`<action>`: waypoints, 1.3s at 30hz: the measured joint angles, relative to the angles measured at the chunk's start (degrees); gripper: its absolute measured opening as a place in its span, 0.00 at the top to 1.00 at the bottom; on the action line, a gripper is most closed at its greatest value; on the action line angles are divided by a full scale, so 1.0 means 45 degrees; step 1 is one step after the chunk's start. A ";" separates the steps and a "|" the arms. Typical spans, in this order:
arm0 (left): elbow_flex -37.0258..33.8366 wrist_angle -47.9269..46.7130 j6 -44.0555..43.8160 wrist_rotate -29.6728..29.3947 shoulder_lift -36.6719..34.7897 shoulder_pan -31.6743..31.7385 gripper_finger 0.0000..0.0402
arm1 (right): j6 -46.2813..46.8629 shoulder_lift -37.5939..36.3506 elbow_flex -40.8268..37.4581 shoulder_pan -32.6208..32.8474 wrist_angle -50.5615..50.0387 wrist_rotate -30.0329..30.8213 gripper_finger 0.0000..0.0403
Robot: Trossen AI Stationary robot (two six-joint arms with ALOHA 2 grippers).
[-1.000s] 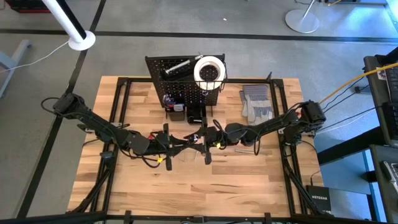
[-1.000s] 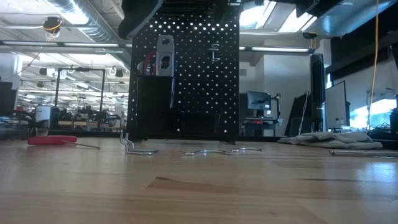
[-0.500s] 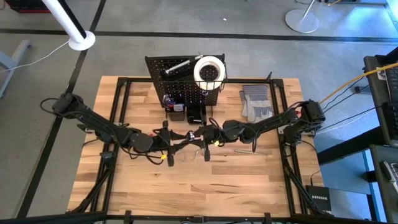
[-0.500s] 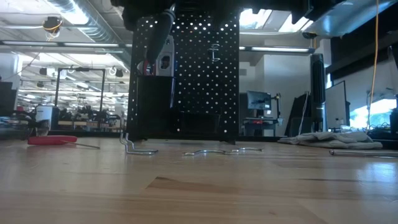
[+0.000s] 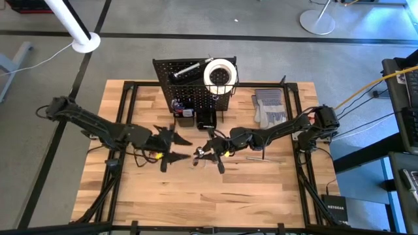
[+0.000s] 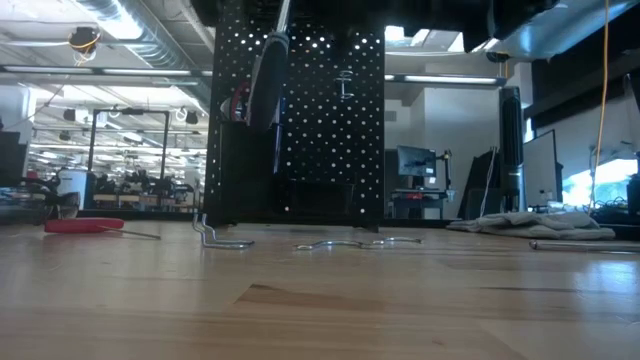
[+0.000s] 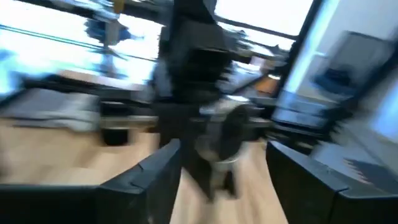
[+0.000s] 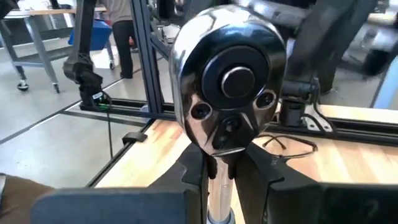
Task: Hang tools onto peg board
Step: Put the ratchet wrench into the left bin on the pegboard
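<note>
Chrome fills my right wrist view: the ratchet (image 8: 227,87) head sits right between the right gripper's (image 8: 225,167) fingers (image 8: 193,171), which are pinched on its shaft just below the head. From above, that gripper (image 5: 208,152) is over the middle of the table (image 5: 261,196), in front of the peg board (image 5: 189,78), with the silver tool sticking out toward the left arm. In the low view the ratchet (image 6: 268,70) hangs tilted in front of the board (image 6: 330,120), clear of the tabletop.

My left gripper (image 5: 175,147) is just beside it on the left, apart from the tool, fingers spread wide; in its own blurred wrist view I see both fingers (image 7: 149,177) parted with the ratchet (image 7: 224,134) and the other arm beyond the gap.

On the board, from above, I see the white tape roll (image 5: 220,72) at the top on the basket side and a silver tool (image 5: 185,70) beside it. At its foot are the small bins (image 5: 185,116). Grey gloves (image 5: 269,108) lie to the right of the board. A thin metal rod (image 5: 264,157) lies on the wood near the right arm. Low down, a red screwdriver (image 6: 82,225) lies on the table at the left, and bent wire hooks (image 6: 225,238) lie in front of the board
</note>
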 joint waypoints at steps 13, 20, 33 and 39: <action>-0.0019 0.3349 -0.0026 0.3699 0.2108 0.1119 0.39 | -0.0038 0.0560 0.0978 0.0005 -0.0278 -0.1608 0.86; -0.0015 0.3421 0.0335 0.4319 0.2186 0.1117 0.47 | -0.0052 0.0560 0.0981 0.0005 -0.0195 -0.1600 0.86; 0.0005 0.3543 0.1062 0.4829 0.2451 0.1543 0.85 | -0.0376 0.0560 0.0981 0.0015 -0.0171 -0.1699 0.85; -0.0024 0.2709 0.1228 0.4035 0.1431 0.1611 0.86 | -0.0184 -0.0176 0.1015 -0.0044 -0.1561 -0.1154 0.78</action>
